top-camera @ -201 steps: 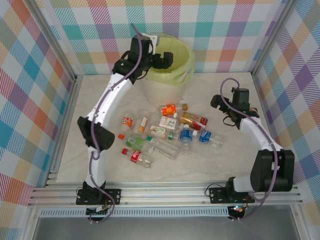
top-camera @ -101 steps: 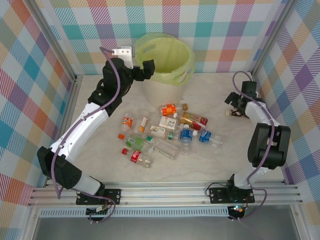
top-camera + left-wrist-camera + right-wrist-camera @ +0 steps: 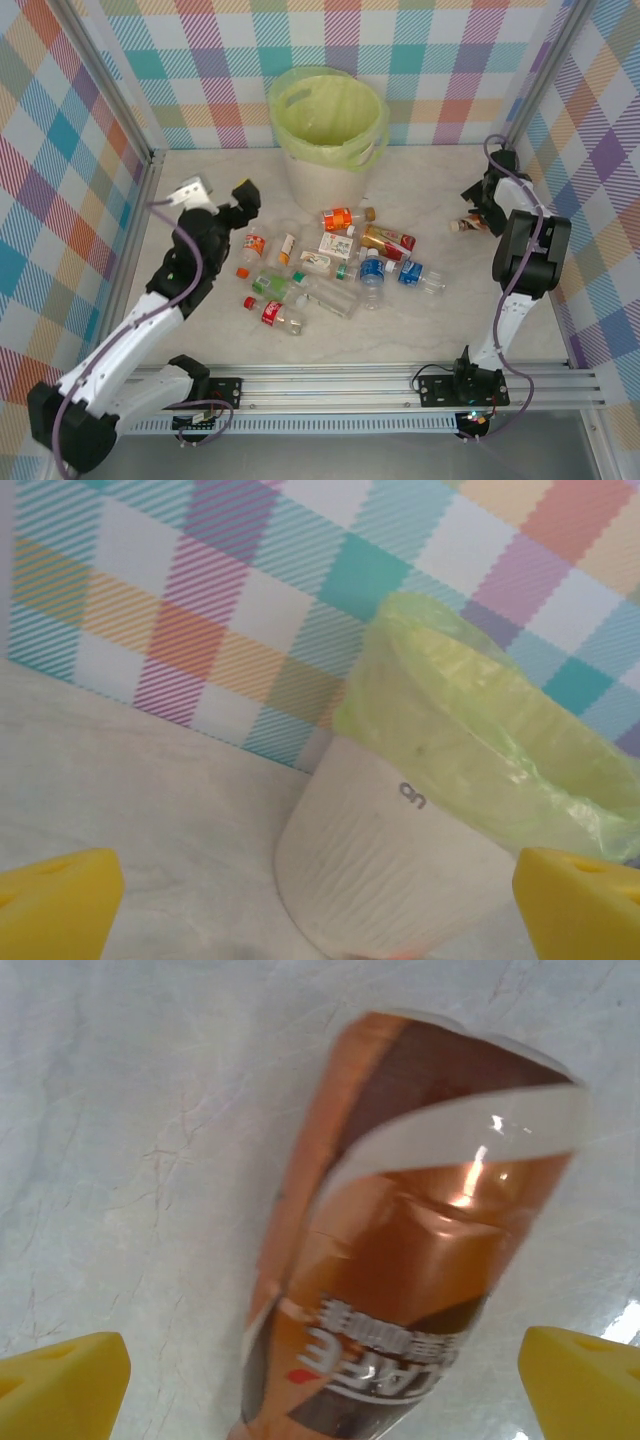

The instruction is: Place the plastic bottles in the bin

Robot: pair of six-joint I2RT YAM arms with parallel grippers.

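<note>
From the top view, the bin [image 3: 322, 178] stands at the back of the tabletop [image 3: 200, 330]. Most of the plastic bottles [image 3: 340, 262] lie in front of it in a loose heap, many of them touching. One stray bottle [image 3: 458, 226] lies well to the bin's right, under your right arm's fingers [image 3: 478, 212]. Your left arm's fingers [image 3: 243, 198] hang in front of the bin and to its left, holding nothing. Pull one bottle from the heap and its neighbours may roll away. The labels are red, orange, blue and green, but too small to read from here.

In the left wrist view the left fingers [image 3: 60, 905] are spread wide, aimed low at the bin's white wall [image 3: 370, 870]. Drive forward from here and you could shove the bin or snag its bag [image 3: 470, 730]. A small dark mark [image 3: 413, 795] sits on the wall; I cannot read it.

In the right wrist view the right fingers [image 3: 60, 1380] are wide, either side of the stray bottle [image 3: 410, 1240], not gripping it. Its glossy copper label is curved and slick, so an off-centre squeeze could make it slip out. The white East Asian characters [image 3: 375, 1325] are not legible to me.
</note>
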